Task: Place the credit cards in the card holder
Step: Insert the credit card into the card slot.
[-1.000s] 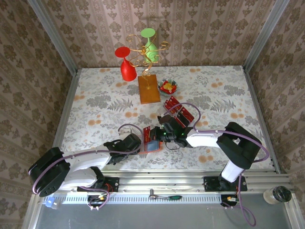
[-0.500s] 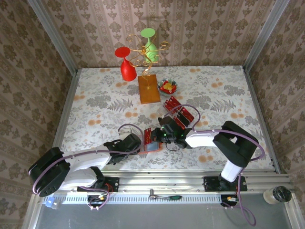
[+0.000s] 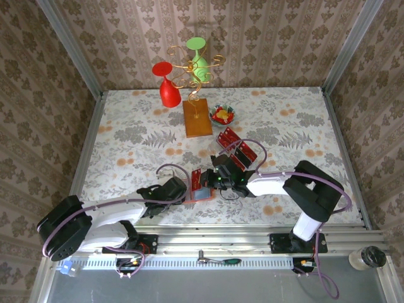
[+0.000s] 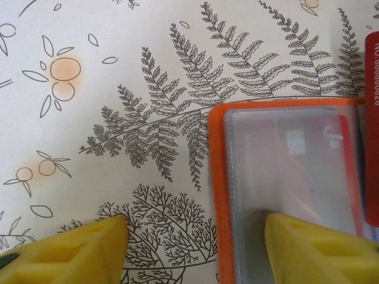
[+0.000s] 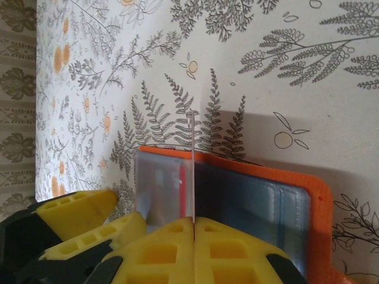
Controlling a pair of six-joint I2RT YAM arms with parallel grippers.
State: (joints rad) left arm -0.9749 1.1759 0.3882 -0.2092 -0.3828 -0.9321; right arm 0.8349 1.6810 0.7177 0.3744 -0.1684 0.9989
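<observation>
free: table (image 3: 126, 158) left half | blocked: wooden block (image 3: 197, 118), candy bowl (image 3: 222, 114), credit cards (image 3: 237, 149) beyond card holder (image 3: 203, 187)

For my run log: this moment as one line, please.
left claw open, finger over card holder | right claw shut on credit card

Orange card holder (image 3: 201, 181) lying open (clear sleeves up), red black-banded credit cards (image 3: 237, 149) fanned just behind it

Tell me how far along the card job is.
Done: the holder lies open, one red card seemingly sleeved. In hand: the right hand pinches a card edge-on over it; the left hand, open, has one finger over the sleeve. Left: seat it, then the loose cards beyond.
</observation>
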